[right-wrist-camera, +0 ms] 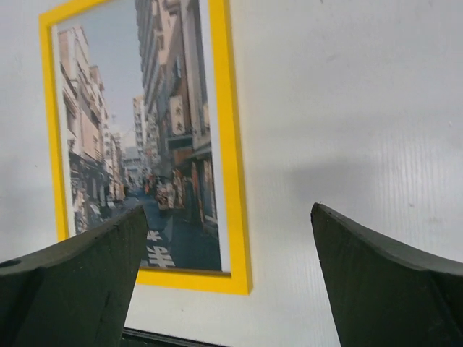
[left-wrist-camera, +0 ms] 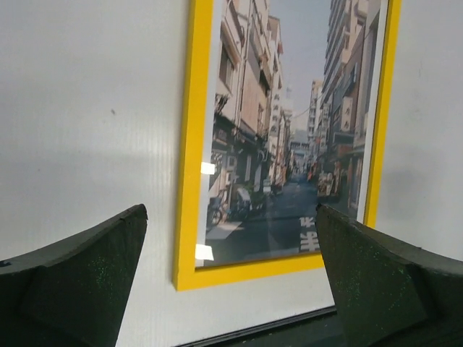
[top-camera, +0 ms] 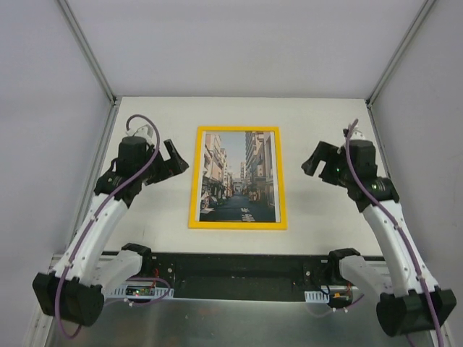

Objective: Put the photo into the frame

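1. Where writing is concerned, the only lettering in view lies within the photo (top-camera: 239,177): white characters painted on the road surface at its near end, and small shop signs on the buildings. None of them can be read in any view.
2. No brand or label can be made out on the arms, the table (top-camera: 304,116) or the frame (top-camera: 237,225).
3. The frame lies flat near the middle of the table, yellow front facing up, with its long sides running away from the arm bases.
4. The photo sits inside the frame, street scene facing up. A thin white edge shows between the print and the yellow border along both long sides.
5. The left gripper (top-camera: 176,157) is held just to the left of the frame's far half and points toward it. Its fingers (left-wrist-camera: 94,275) are spread wide with nothing between them, and they do not touch the frame.
6. The right gripper (top-camera: 312,160) is held to the right of the frame at about the same depth, also pointing inward. Its fingers (right-wrist-camera: 383,282) are likewise spread wide and empty, with bare table between them and the frame.
7. Both arms rise from their bases on the black rail (top-camera: 239,267) at the near edge and reach forward, elbows out toward the side walls, with a purple cable (top-camera: 137,119) looped along each arm.
8. Neither gripper touches the table surface.
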`<state>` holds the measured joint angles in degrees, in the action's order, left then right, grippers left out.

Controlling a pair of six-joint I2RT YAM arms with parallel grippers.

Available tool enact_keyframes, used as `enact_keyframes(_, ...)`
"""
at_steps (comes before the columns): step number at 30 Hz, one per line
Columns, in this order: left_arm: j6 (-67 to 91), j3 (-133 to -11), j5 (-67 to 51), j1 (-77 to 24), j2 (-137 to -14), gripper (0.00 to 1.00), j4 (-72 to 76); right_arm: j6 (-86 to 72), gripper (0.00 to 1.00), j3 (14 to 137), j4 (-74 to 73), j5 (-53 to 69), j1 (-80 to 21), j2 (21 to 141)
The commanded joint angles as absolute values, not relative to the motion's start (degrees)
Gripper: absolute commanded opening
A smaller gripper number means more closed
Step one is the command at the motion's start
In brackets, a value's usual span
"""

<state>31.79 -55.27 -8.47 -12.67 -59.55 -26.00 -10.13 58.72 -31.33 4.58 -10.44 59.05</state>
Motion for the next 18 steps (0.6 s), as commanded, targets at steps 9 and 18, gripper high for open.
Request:
enact_keyframes(9, 26.10, -43.33, -7.56, -12.57, -38.14, 0.99, -33.92, -13.62, 0.96, 43.15, -37.52, -0.79, -10.55, 31.38)
enact_keyframes(18, 24.87, -44.38, -6.07, -12.57, -36.03, 0.99, -34.63, -13.54, 0.96, 44.38, -39.72, -1.23, -10.55, 31.90)
